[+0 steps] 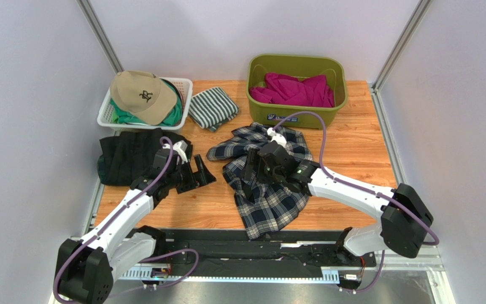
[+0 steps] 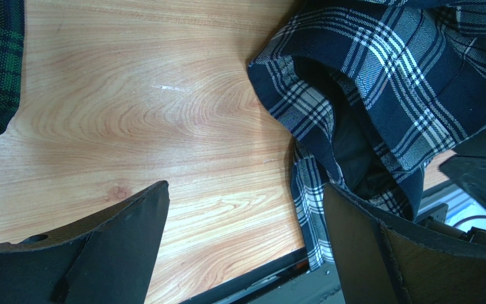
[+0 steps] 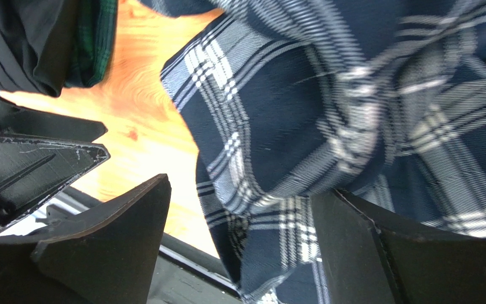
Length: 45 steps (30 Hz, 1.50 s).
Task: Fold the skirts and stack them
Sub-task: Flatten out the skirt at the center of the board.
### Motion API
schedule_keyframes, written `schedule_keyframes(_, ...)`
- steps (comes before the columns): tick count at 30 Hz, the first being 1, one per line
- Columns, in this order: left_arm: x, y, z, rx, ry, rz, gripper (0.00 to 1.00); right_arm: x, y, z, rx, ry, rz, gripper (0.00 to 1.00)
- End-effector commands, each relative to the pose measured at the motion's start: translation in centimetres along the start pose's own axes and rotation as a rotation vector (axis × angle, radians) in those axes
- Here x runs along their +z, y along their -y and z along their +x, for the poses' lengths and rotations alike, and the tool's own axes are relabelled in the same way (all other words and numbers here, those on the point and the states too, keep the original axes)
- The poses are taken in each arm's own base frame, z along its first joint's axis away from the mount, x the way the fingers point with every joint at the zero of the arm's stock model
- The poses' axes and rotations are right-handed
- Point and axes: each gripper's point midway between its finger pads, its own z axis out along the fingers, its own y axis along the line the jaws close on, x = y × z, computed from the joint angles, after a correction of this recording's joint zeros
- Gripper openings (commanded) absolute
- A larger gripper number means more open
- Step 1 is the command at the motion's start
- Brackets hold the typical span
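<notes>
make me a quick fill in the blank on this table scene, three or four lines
The tan cap sits on the ____ basket.
The magenta cloth lies in the ____ bin.
The navy plaid skirt lies under the right gripper, whose jaws stand ____.
The left gripper, open, holds ____.
Missing words: white; green; open; nothing.

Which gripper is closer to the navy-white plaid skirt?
Right. The right gripper is directly over the plaid skirt, jaws open astride its cloth. The left gripper sits just off the skirt's left edge, open over the table.
</notes>
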Motion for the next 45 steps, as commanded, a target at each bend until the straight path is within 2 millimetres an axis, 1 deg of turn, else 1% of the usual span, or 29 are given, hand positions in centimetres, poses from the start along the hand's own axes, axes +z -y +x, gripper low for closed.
schedule_keyframes(1, 0.1, 0.8, -0.5, 0.025, 0.022, 0.036, 0.99, 0.6, -2.7, -1.0, 0.028, 0.039, -0.076, 0.82)
schedule_keyframes(4, 0.1, 0.9, -0.5, 0.025, 0.02, 0.038, 0.99, 1.0, -3.0, -0.4, 0.041, 0.028, -0.086, 0.79)
schedule_keyframes(5, 0.0, 1.0, -0.6, 0.026, 0.022, 0.043, 0.99, 1.1, -3.4, -0.4, 0.047, 0.035, -0.1, 0.79)
schedule_keyframes(6, 0.0, 1.0, -0.6, 0.026, 0.023, 0.045, 0.99, 1.4, -3.2, -0.2, 0.048, 0.034, -0.095, 0.75)
schedule_keyframes(7, 0.0, 1.0, -0.6, 0.026, 0.023, 0.044, 0.99, 1.4, -3.4, -0.2, 0.054, 0.04, -0.096, 0.74)
schedule_keyframes(14, -0.3, 1.3, -0.6, 0.024, 0.025, 0.056, 0.99, 3.1, -0.8, 0.3, 0.136, 0.069, 0.022, 0.74)
schedule_keyframes(19, -0.5, 1.3, -0.7, 0.027, 0.031, 0.055, 0.99, 3.8, -0.6, 0.7, 0.184, 0.075, 0.016, 0.75)
schedule_keyframes(23, -0.5, 1.3, -0.6, 0.029, 0.031, 0.055, 0.99, 4.0, 0.0, 0.9, 0.192, 0.08, 0.044, 0.75)
schedule_keyframes(26, -0.6, 1.4, -0.7, 0.029, 0.031, 0.06, 0.99, 4.4, 0.4, 1.1, 0.191, 0.081, 0.056, 0.7)
schedule_keyframes(27, -0.6, 1.5, -0.7, 0.029, 0.032, 0.063, 0.99, 4.6, 0.5, 1.4, 0.187, 0.076, 0.057, 0.63)
schedule_keyframes(28, -0.6, 1.5, -0.7, 0.031, 0.029, 0.065, 0.99, 4.7, 0.0, 1.1, 0.189, 0.083, 0.032, 0.55)
schedule_keyframes(29, -0.7, 1.5, -0.7, 0.03, 0.03, 0.064, 0.99, 4.7, -0.2, 1.1, 0.193, 0.082, 0.021, 0.38)
schedule_keyframes(30, -0.7, 1.6, -0.7, 0.034, 0.032, 0.068, 0.99, 4.6, -0.4, 0.9, 0.194, 0.089, 0.011, 0.28)
schedule_keyframes(31, -0.8, 1.7, -0.8, 0.033, 0.036, 0.07, 0.99, 4.6, -0.4, 0.8, 0.19, 0.095, 0.013, 0.21)
schedule_keyframes(32, -0.9, 1.7, -0.7, 0.035, 0.035, 0.069, 0.99, 4.5, -0.4, 0.3, 0.186, 0.113, 0.019, 0.1)
schedule_keyframes(34, -1.1, 1.7, -0.7, 0.035, 0.039, 0.07, 0.99, 3.7, -1.1, -0.9, 0.171, 0.147, 0.002, 0.03)
schedule_keyframes(35, -1.2, 1.8, -0.7, 0.036, 0.043, 0.076, 0.99, 3.3, -1.1, -1.6, 0.164, 0.172, 0.005, 0.0)
schedule_keyframes(36, -1.3, 2.0, -0.7, 0.038, 0.043, 0.082, 0.99, 2.2, -1.7, -2.6, 0.152, 0.203, -0.018, 0.0)
schedule_keyframes(38, -1.5, 2.4, -0.8, 0.036, 0.046, 0.102, 0.99, 0.8, -2.6, -4.4, 0.129, 0.252, -0.047, 0.0)
schedule_keyframes(39, -1.6, 2.7, -0.7, 0.039, 0.046, 0.112, 0.99, -0.6, -3.4, -5.9, 0.126, 0.288, -0.077, 0.0)
schedule_keyframes(40, -1.6, 3.2, -0.6, 0.037, 0.042, 0.133, 0.99, -1.8, -4.3, -7.3, 0.081, 0.313, -0.096, 0.0)
schedule_keyframes(41, -1.6, 3.6, -0.5, 0.039, 0.035, 0.145, 0.99, -3.5, -5.3, -8.9, 0.077, 0.345, -0.129, 0.0)
schedule_keyframes(42, -1.6, 4.0, -0.5, 0.043, 0.037, 0.161, 0.99, -4.6, -5.4, -10.4, 0.07, 0.371, -0.134, 0.0)
schedule_keyframes(43, -1.6, 5.0, -0.4, 0.048, 0.036, 0.187, 0.99, -6.4, -6.4, -12.2, 0.043, 0.402, -0.158, 0.0)
schedule_keyframes(44, -1.5, 5.3, -0.2, 0.051, 0.031, 0.195, 0.99, -8.4, -6.8, -13.7, 0.042, 0.441, -0.177, 0.0)
schedule_keyframes(45, -1.4, 6.4, 0.1, 0.059, 0.024, 0.223, 0.99, -9.6, -6.8, -14.7, 0.03, 0.47, -0.175, 0.0)
